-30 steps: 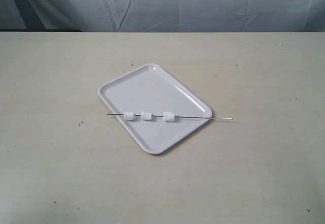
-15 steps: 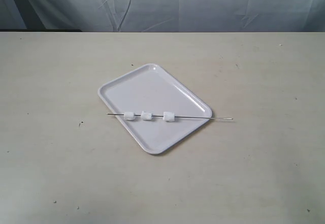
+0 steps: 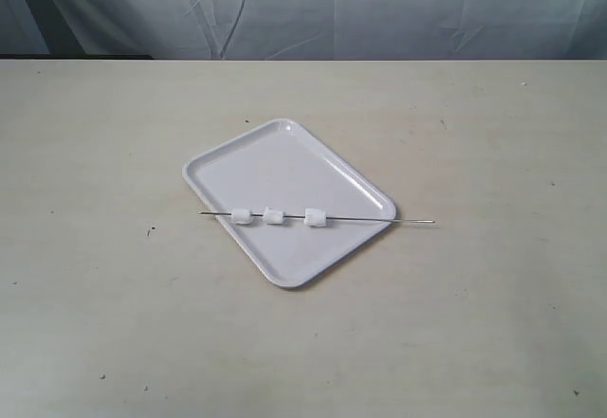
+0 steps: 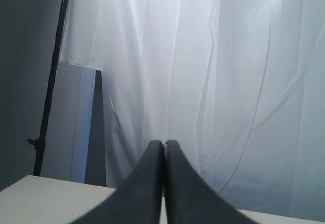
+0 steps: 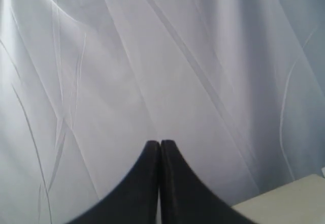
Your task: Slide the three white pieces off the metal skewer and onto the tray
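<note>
A glossy white tray lies turned at an angle in the middle of the table. The thin metal skewer rests across its near part, both ends poking past the rim. Threaded on it are three white pieces. Neither arm shows in the exterior view. My left gripper is shut with nothing in it and points at a white curtain. My right gripper is also shut and empty, facing the curtain.
The beige table stretches wide around the tray. A white curtain hangs behind its far edge. A dark stand pole rises beside the curtain in the left wrist view.
</note>
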### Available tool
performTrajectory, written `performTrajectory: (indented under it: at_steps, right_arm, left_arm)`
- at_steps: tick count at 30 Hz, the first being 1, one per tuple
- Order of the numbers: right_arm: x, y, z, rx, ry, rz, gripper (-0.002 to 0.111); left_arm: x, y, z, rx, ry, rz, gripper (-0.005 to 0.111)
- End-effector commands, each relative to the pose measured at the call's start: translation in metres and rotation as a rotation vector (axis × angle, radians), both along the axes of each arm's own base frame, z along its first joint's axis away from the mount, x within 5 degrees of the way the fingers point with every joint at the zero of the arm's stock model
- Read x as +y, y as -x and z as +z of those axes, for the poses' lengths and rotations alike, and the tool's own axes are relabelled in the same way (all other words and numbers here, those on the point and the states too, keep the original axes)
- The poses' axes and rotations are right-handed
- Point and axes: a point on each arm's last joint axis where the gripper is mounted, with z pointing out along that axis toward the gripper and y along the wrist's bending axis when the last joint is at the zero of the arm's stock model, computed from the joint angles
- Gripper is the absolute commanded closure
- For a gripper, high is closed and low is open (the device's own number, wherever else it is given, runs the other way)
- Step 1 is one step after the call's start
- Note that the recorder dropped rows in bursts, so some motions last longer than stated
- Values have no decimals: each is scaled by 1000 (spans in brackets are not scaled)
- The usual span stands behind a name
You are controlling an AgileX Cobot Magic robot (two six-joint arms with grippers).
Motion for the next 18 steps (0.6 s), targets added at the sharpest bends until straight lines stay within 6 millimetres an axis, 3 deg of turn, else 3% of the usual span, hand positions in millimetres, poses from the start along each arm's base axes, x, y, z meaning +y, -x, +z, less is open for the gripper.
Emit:
performTrajectory:
  at_steps: [1, 6, 8, 9, 12, 15, 18]
  right_arm:
    - [-3, 4, 7, -94, 1, -37, 109]
    - [-6, 10, 17, -222, -7, -75, 109]
    - [-6, 9, 16, -223, -113, -18, 109]
    - [0, 3, 8, -105, -211, 75, 109]
    - [8, 0, 13, 121, -50, 97, 109]
    - [9, -2, 35, 33, 12, 112, 109]
    - [13, -12, 51, 85, 101, 141, 109]
  left_arm:
    - [1, 3, 6, -86, 9, 5, 107]
    - [2, 9, 19, -256, 68, -9, 107]
    - [1, 8, 21, -218, 122, -41, 107]
    - [-2, 7, 24, -139, 122, -64, 107]
    - [-6, 5, 38, -46, 44, -76, 107]
    - [-11, -8, 55, 8, -52, -118, 107]
    - [-30, -30, 66, 71, -211, -313, 107]
